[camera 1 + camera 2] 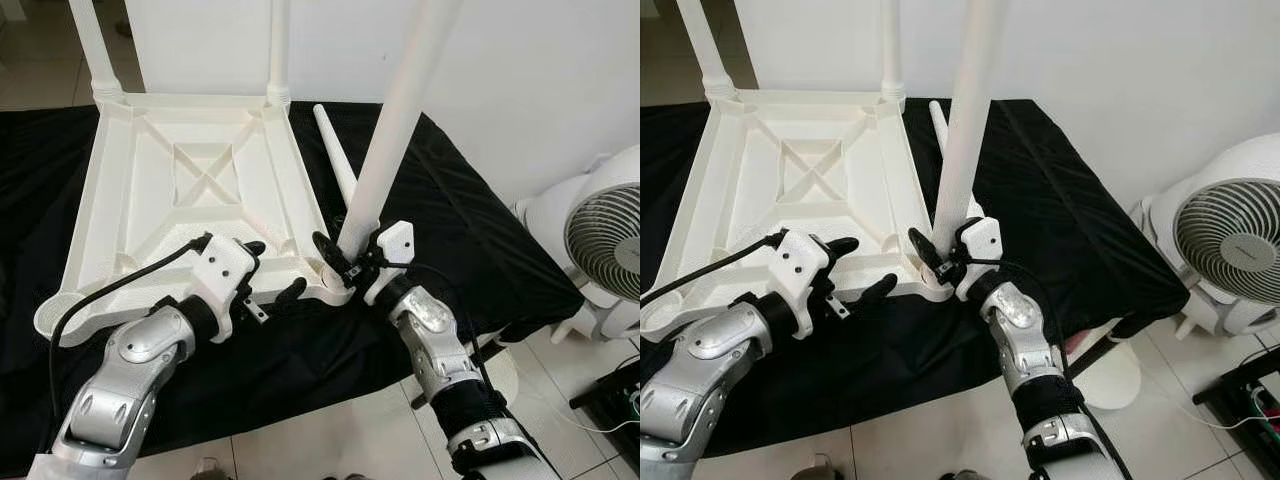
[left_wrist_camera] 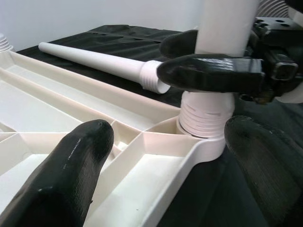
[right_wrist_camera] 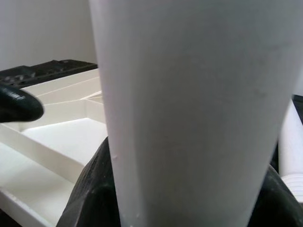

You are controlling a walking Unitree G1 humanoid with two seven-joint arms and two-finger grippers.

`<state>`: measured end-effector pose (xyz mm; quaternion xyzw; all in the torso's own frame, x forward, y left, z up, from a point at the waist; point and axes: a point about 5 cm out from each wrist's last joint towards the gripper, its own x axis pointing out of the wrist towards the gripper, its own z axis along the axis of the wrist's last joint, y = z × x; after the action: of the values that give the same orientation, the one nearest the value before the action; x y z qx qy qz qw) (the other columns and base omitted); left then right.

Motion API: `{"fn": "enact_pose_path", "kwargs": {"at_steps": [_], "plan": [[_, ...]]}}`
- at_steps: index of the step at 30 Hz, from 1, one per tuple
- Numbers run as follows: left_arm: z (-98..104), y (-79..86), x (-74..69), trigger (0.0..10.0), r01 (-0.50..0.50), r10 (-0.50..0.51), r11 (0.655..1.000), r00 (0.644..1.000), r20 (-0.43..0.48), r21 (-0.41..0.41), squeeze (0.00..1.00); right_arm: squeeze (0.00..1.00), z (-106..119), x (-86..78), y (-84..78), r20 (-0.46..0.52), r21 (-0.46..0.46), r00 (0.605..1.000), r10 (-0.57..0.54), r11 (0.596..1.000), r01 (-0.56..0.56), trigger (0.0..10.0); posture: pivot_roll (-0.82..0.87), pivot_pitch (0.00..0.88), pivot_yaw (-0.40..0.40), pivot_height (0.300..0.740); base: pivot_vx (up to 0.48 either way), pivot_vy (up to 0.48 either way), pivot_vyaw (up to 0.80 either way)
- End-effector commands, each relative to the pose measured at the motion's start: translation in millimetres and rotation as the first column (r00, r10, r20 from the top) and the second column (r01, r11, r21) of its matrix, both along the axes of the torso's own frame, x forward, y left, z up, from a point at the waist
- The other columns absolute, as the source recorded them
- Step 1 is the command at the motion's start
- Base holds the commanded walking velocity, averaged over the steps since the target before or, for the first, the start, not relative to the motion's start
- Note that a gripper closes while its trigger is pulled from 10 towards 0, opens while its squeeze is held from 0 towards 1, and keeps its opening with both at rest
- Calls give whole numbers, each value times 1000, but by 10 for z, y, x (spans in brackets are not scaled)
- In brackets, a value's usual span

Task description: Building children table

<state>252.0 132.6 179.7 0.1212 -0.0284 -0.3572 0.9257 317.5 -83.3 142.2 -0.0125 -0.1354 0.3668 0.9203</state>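
Pinching the white leg (image 1: 390,130), the right gripper (image 1: 345,255) stands it in the upside-down tabletop's (image 1: 150,170) near right corner hole so it can screw in, while the left gripper (image 1: 272,272), fingers spread, hovers at the tabletop's near edge.

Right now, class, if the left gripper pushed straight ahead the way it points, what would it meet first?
Most likely the tabletop's ribbed near rim, which lies between the open left gripper's fingers. Just beyond is the threaded base of the upright leg, held by the right gripper. Depth is uncertain.

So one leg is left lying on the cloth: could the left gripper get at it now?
Probably not directly: the loose leg lies beyond the upright leg that the right gripper clamps, while the left gripper sits open at the tabletop's near edge.
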Motion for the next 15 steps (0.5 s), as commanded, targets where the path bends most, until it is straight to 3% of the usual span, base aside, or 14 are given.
{"fn": "enact_pose_path", "kwargs": {"at_steps": [1, 9, 15], "plan": [[34, -7, 2, 10000, -16, 16, 1000, 1000, 10, -2, 0, 0, -261, -73, -22, -103, -64, 995, 16, 998, -23, 10000, 160, 77, -102, 740, 0, 0, 0], [47, 1, -3, 10000, -17, 17, 1000, 1000, 11, -1, 0, 0, -284, -114, -4, -78, -107, 995, 59, 992, -67, 10000, 159, 83, -99, 740, 0, 0, 0], [59, 17, -2, 10000, -21, 21, 1000, 1000, 12, 2, 0, 0, -349, -120, -47, -145, -92, 987, 71, 992, -85, 10000, 157, 87, -98, 740, 0, 0, 0]]}}
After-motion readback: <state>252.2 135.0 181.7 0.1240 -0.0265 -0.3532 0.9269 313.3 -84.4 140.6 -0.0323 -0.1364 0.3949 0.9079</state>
